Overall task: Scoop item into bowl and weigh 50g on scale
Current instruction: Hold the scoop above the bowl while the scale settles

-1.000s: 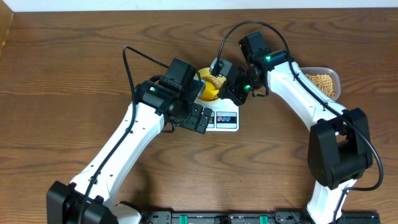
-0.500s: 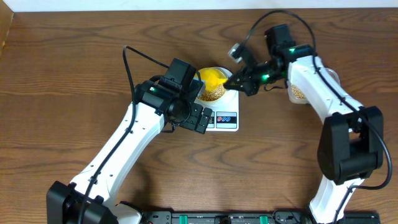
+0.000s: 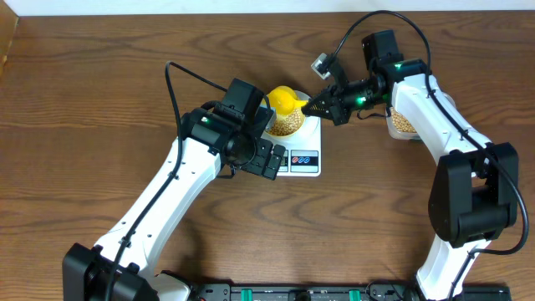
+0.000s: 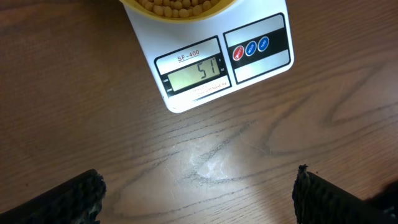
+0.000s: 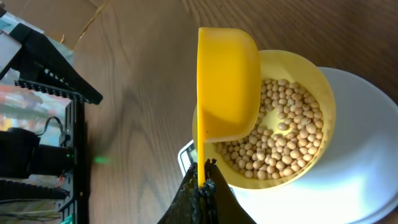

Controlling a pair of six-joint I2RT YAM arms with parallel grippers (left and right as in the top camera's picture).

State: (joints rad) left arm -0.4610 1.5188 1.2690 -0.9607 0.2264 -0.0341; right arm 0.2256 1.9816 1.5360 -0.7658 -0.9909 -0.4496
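Note:
The white scale point(image 3: 303, 154) stands mid-table; its display point(image 4: 194, 73) reads 51. The pale yellow bowl point(image 5: 311, 68) sits on its platform, holding many tan beans point(image 5: 280, 143), and also shows in the overhead view point(image 3: 292, 125). My right gripper point(image 5: 202, 180) is shut on the handle of the bright yellow scoop point(image 5: 227, 84), whose cup is tipped on its side over the bowl's far rim point(image 3: 282, 101). My left gripper point(image 4: 199, 199) is open and empty above bare wood just in front of the scale, and shows in the overhead view point(image 3: 266, 159).
A clear plastic tub point(image 3: 403, 122) with more beans sits at the right, partly hidden under my right arm. The wooden table point(image 3: 84, 100) stretches to the left and front. A dark rail runs along the front edge point(image 3: 292, 293).
My right arm has swung back and tilted the scoop's cup on its side over the bowl's rim. The beans it carried are in the bowl. The left arm has not moved.

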